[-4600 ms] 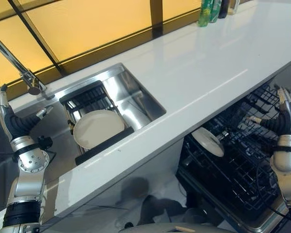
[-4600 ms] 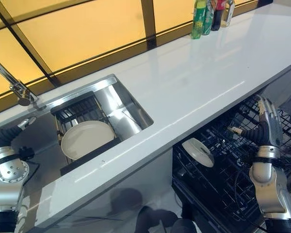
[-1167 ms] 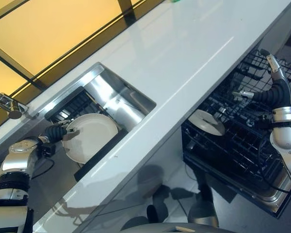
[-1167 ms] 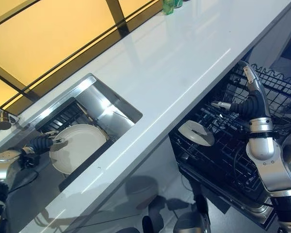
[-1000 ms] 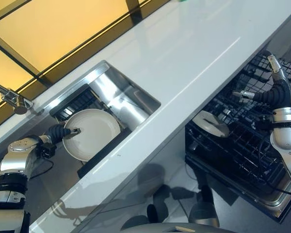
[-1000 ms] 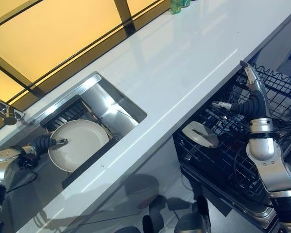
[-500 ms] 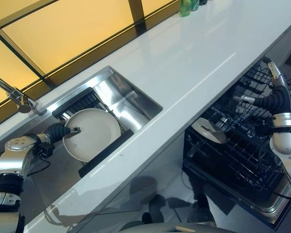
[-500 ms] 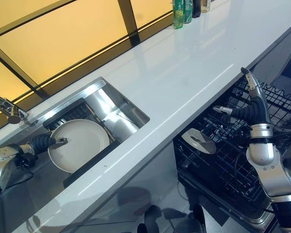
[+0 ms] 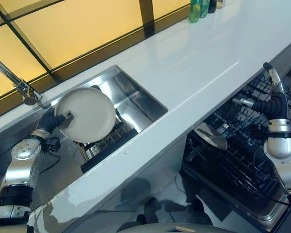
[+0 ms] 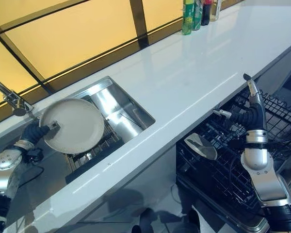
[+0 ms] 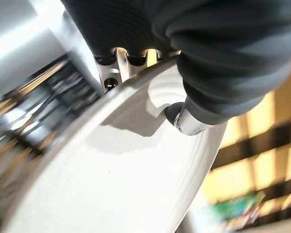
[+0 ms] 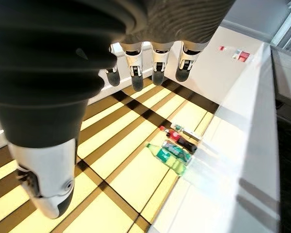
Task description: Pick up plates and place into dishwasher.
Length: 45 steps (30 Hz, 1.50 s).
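We hold one plate (image 9: 85,114) in our left hand (image 9: 59,120). The thumb lies on the plate's face and the fingers sit behind its rim, a pinch at the plate's 9 o'clock edge; the left wrist view confirms this, with the thumb (image 11: 184,119) pressed into the inner curve of the rim. The plate is clear of the sink (image 9: 136,99) and tilted, its face turned up toward the head camera. It hangs above the dark rack (image 9: 106,141) that sits in the sink. We judge that an edge pinch is used because the plate's flat face offers no other purchase for a hand of this shape.

The faucet (image 9: 17,80) stands at 10 o'clock from the plate, near it but apart. This is a clearance point to watch as the plate is carried.

Our right hand (image 10: 252,111) hovers over the open dishwasher rack (image 10: 233,170) at 3 o'clock in the scene, fingers extended and thumb spread, holding nothing. We judge that it is stationed there to receive or steady the plate. One plate (image 10: 200,145) already stands on edge in the rack, leaning among the tines.

The white countertop (image 9: 194,63) lies between the sink and the dishwasher. The bottles (image 10: 196,12) stand at its far end, at 12 o'clock, well apart from the work.

Step in hand, by our judgement: pick-up is complete and the carry toward the dishwasher is due. The risk is slip, since a tilted plate gripped at one edge can pivot on the pinch.
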{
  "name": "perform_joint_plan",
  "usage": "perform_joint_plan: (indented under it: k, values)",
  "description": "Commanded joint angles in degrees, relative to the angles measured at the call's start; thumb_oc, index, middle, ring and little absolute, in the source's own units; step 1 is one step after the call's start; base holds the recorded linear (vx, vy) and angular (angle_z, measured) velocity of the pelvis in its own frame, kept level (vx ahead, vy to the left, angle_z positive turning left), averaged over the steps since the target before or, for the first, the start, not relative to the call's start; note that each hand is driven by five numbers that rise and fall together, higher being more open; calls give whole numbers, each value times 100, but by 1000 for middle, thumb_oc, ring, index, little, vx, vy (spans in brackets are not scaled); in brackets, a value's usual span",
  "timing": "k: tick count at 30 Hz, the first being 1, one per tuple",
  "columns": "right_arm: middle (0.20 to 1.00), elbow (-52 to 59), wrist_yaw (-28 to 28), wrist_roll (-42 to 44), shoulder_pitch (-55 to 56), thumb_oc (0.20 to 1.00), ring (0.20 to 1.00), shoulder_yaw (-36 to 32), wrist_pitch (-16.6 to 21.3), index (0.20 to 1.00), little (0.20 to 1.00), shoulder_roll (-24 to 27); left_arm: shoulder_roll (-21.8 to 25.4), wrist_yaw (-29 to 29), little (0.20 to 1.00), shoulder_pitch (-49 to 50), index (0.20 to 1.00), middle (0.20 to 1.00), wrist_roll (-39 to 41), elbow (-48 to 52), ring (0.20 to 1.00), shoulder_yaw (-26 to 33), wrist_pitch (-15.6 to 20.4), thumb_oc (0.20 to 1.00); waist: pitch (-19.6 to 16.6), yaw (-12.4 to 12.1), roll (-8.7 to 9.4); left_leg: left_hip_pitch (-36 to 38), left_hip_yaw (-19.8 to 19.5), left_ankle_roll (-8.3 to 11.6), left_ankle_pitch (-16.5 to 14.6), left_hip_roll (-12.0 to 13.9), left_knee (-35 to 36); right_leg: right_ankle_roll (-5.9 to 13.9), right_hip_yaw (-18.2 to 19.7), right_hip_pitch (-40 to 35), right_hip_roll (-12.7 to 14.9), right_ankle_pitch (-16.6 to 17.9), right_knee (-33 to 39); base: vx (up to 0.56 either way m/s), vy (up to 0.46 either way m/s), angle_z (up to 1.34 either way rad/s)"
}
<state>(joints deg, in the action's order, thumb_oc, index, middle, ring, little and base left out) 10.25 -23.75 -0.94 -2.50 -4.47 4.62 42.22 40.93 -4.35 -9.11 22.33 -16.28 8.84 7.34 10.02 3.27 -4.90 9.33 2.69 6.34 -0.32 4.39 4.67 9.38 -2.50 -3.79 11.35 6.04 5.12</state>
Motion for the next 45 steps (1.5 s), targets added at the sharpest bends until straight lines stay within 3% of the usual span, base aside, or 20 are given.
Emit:
perform_joint_plan:
  k: [1,9,12,16,22,30,38,45]
  values:
    - [1000,484,-211,-278,-69,1000,1000,-215,384,1000,1000,-11,255,890,200,-128,200,200,-322,371,200,530,830,200,-401,-134,220,-544,-161,-176,-68,-46,-381,8,-187,61,96,-857,-958,-9,-55,2]
    - [1000,561,-119,-302,-13,1000,1000,-252,483,1000,1000,-239,4,1818,200,100,200,200,-531,956,200,959,1318,200,-555,-243,338,-491,-199,-142,-42,22,-297,-10,-274,-46,59,-846,-856,8,-41,8]
    - [1000,751,91,488,-197,1000,1000,-209,759,1000,1000,-233,-24,2104,200,44,200,200,-618,1197,200,952,1579,200,-576,-294,375,-498,-233,-128,-21,32,-266,-15,-307,-71,47,-825,-813,-25,-42,2]
    - [1000,1040,826,1650,-757,1000,1000,94,1093,1000,1000,-369,-95,2255,200,-187,200,200,-781,1406,200,751,1924,200,-615,-370,444,-510,-282,-104,-6,41,-244,-22,-365,-95,41,-804,-776,-44,-44,4]
    - [1000,1408,1875,2603,-1618,1000,1000,969,913,1000,1000,-859,-450,1987,200,-590,200,200,-799,1675,200,175,2423,200,-751,-503,526,-547,-330,-90,23,58,-269,-52,-458,-133,23,-802,-776,-36,-37,8]
    - [1000,1332,2377,3086,-2164,1000,1000,1970,388,1000,1000,-1489,-860,1416,200,-1103,200,200,-927,2032,200,-948,2378,200,-870,-659,582,-551,-433,-97,41,74,-275,-103,-553,-225,-22,-806,-736,-10,-24,5]
    - [1000,1223,2169,3332,-2451,1000,1000,2655,14,1000,1000,-2017,-1113,1265,200,-1353,200,200,-1145,2171,200,-1721,2291,200,-880,-717,582,-491,-449,-81,33,108,-226,-108,-579,-320,-45,-794,-628,1,-12,5]
    - [1000,1131,1931,3564,-2556,1000,1000,2993,-17,1000,1000,-2243,-1161,1338,200,-1403,200,200,-1376,2283,200,-2059,2244,200,-877,-724,586,-487,-430,-68,25,120,-227,-97,-548,-330,-46,-755,-561,0,0,0]
